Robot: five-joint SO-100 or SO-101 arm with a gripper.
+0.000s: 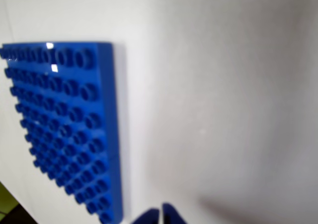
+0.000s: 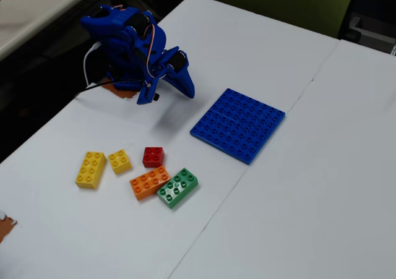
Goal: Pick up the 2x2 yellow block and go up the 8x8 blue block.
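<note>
The 2x2 yellow block (image 2: 119, 161) lies on the white table at the lower left of the fixed view, among other bricks. It does not show in the wrist view. The 8x8 blue block (image 2: 238, 124) lies flat in the middle of the table and fills the left of the wrist view (image 1: 64, 124). My gripper (image 2: 187, 90) is on the folded blue arm at the upper left, above the table, left of the baseplate and far from the yellow block. Its tips show at the bottom edge of the wrist view (image 1: 160, 217), closed together and empty.
A longer yellow brick (image 2: 91, 169), a red brick (image 2: 153, 156), an orange brick (image 2: 149, 182) and a green brick (image 2: 177, 187) lie around the small yellow block. A seam between two tabletops (image 2: 272, 130) runs just right of the baseplate. The table edge is near the arm's base.
</note>
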